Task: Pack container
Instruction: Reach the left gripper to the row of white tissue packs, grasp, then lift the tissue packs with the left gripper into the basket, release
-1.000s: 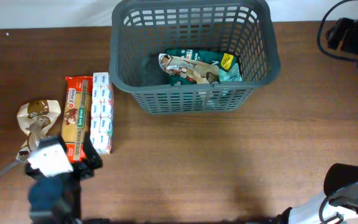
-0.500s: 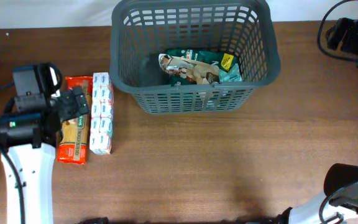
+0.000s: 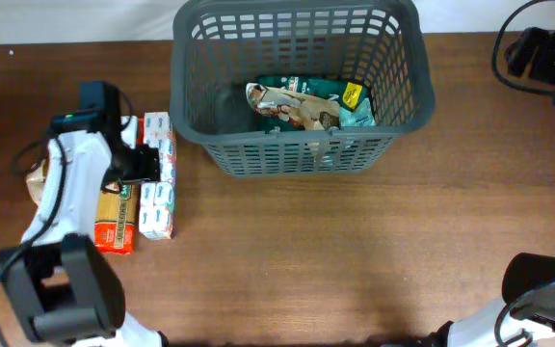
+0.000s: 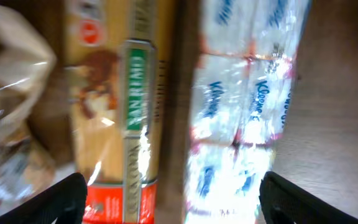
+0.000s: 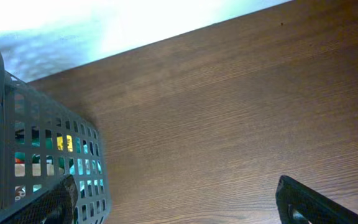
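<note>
The container, a dark grey slotted basket [image 3: 189,116], stands at the back centre. It holds a green packet and a white packet [image 3: 302,104]. Left of it lie a Kleenex tissue pack [image 3: 158,198], an orange pasta packet [image 3: 114,220] and a brown bag [image 3: 37,178]. My left gripper [image 3: 143,162] hovers open over the tissue pack and pasta packet. In the left wrist view the pasta packet [image 4: 132,106] and tissue pack [image 4: 241,106] lie between its spread fingers [image 4: 173,208]. My right gripper [image 3: 538,53] is open and empty at the far right; its fingers [image 5: 179,208] are over bare wood.
The basket's corner [image 5: 42,155] shows at the left in the right wrist view. The brown bag [image 4: 8,124] is at the left edge of the left wrist view. The right arm's elbow is at the front right corner [image 3: 547,289].
My left arm has swung from the front left of the table up and right, over the pasta packet and tissue pack. The right arm and the basket have not moved.
</note>
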### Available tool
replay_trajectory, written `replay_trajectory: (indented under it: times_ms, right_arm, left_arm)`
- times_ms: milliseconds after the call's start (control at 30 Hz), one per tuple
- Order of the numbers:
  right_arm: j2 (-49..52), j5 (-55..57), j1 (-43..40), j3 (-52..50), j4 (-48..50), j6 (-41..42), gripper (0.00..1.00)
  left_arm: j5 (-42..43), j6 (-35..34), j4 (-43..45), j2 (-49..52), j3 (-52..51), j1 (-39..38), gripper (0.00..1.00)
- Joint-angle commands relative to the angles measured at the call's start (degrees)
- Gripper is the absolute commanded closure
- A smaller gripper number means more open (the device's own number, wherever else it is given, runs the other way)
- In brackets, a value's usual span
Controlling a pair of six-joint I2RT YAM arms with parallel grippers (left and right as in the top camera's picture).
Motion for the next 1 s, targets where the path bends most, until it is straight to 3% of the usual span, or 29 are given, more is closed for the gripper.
replay_trajectory:
  times_ms: [0, 300, 400, 433, 467, 533, 733, 967]
  right_arm:
    - [0.2, -0.3, 0.1, -0.2, 0.0, 0.0, 0.01]
    - [0.2, -0.3, 0.1, -0.2, 0.0, 0.0, 0.01]
    - [0.2, -0.3, 0.1, -0.2, 0.0, 0.0, 0.01]
    - [0.2, -0.3, 0.1, -0.2, 0.0, 0.0, 0.01]
    - [0.2, -0.3, 0.1, -0.2, 0.0, 0.0, 0.01]
    - [0.2, -0.3, 0.1, -0.2, 0.0, 0.0, 0.01]
    - [0.2, -0.3, 0.1, -0.2, 0.0, 0.0, 0.01]
    - [0.2, -0.3, 0.1, -0.2, 0.0, 0.0, 0.01]
  left_arm:
    - [0.8, 4.3, 1.0, 3.8, 0.5, -1.5, 0.17]
    - [0.8, 1.1, 3.7, 13.2, 0.5, -2.8, 0.17]
    - [0.8, 1.1, 3.8, 15.7, 0.5, -2.8, 0.21]
    - [0.8, 1.2, 3.8, 16.0, 0.5, -2.8, 0.29]
    - [0.8, 1.1, 3.8, 16.0, 0.5, -2.8, 0.44]
    - [0.8, 1.2, 2.6, 16.0, 1.1, -2.8, 0.97]
    - [0.8, 1.4, -9.7, 15.8, 12.8, -2.8, 0.98]
    - [0.1, 1.4, -25.2, 15.7, 49.0, -2.8, 0.98]
